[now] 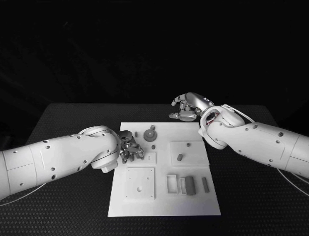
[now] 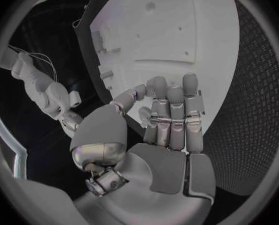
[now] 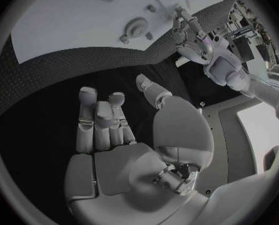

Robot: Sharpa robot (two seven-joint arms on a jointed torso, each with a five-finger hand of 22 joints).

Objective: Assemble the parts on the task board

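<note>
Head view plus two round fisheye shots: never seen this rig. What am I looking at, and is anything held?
A two-armed robot works at a black table. The head view looks down from its head; each round picture comes from a camera at one wrist, behind that arm's own robot hand. In the middle lies the white task board with small grey parts on it. The left robot hand sits over the board's left edge, fingers bent; I see no part in it. The right robot hand hovers beyond the board's far edge, holding nothing.
</note>
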